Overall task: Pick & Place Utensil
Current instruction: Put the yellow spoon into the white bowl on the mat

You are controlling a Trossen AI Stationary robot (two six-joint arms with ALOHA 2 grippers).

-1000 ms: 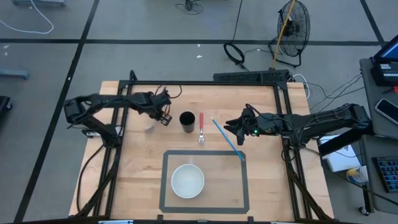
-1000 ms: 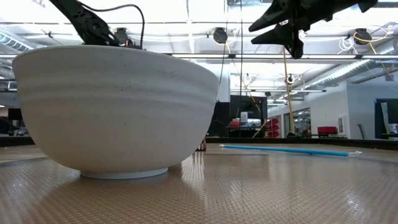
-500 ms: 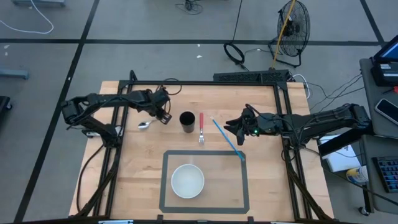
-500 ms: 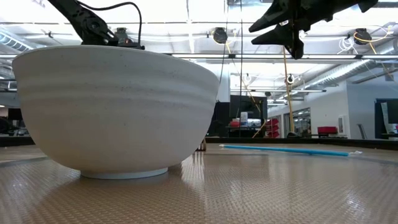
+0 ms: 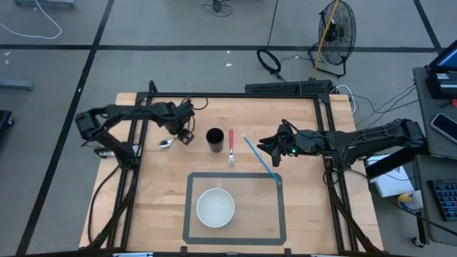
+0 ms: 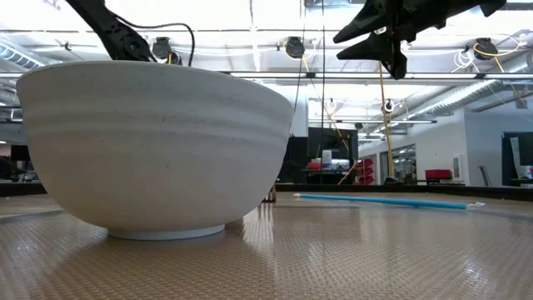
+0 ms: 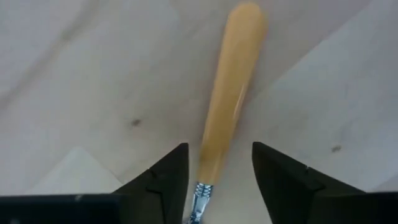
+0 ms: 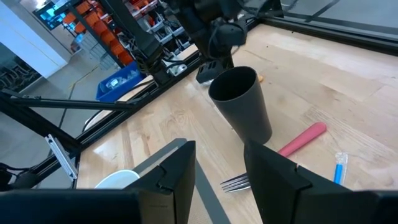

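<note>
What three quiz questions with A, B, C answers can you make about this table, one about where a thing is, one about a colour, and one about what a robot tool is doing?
1. Where is the white bowl?
A. Inside the taped rectangle
B. Next to the black cup
C. Off the table

2. What colour is the fork's handle?
A. Green
B. Red
C. White

3. What is the left tool doing?
A. Holding the blue straw
B. Resting in the bowl
C. Open, fingers on either side of the spoon's orange handle

Answers:
1. A, because the high view shows the bowl within the grey tape outline.
2. B, because the handle beside the black cup is red.
3. C, because the left wrist view shows the orange handle running between the two spread fingers, with gaps showing.

The right tool waits above the blue straw.
</note>
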